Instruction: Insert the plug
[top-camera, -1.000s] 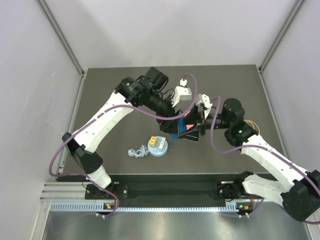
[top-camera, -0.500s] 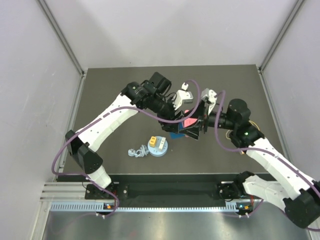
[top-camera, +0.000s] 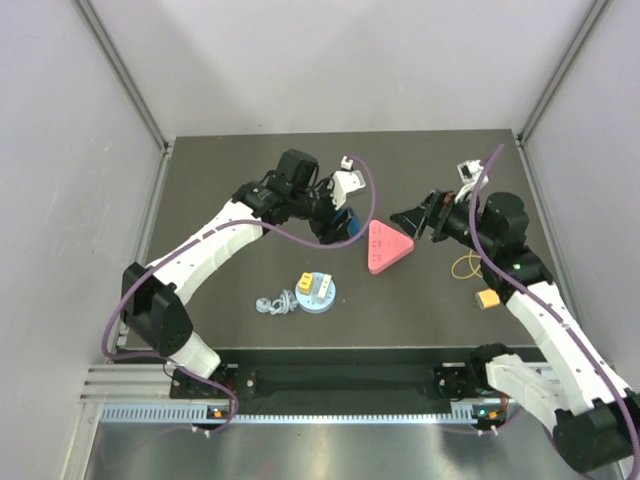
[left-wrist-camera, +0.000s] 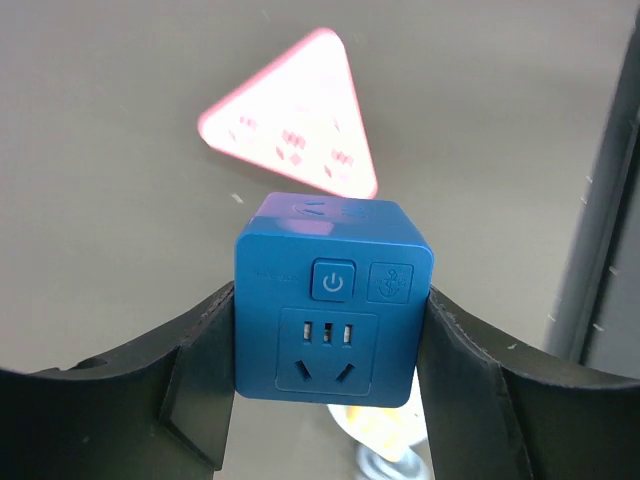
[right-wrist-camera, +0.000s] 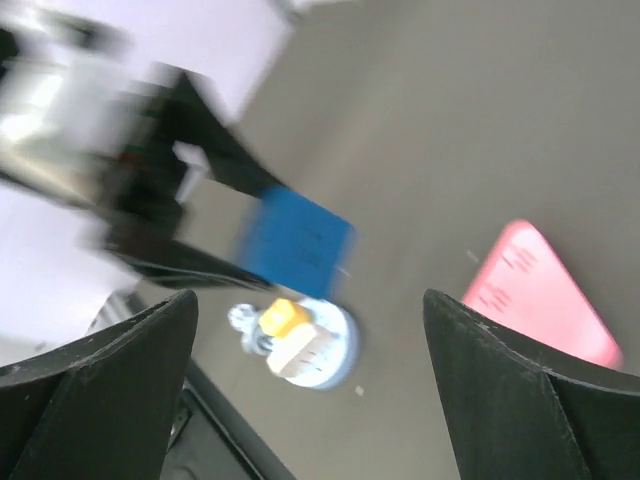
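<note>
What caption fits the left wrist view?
Left gripper holds blue socket cube; pink triangular socket lies on table beyond.

Smooth blue plastic socket cube (left-wrist-camera: 333, 300), glossy pink plastic triangle (top-camera: 386, 246), matt dark tabletop (top-camera: 420, 300)

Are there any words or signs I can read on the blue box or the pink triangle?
No words can be read.
Power sign: on the button of the blue cube.
Square emblem beside it: too small to read.
Marks on the pink triangle: blurred.
</note>
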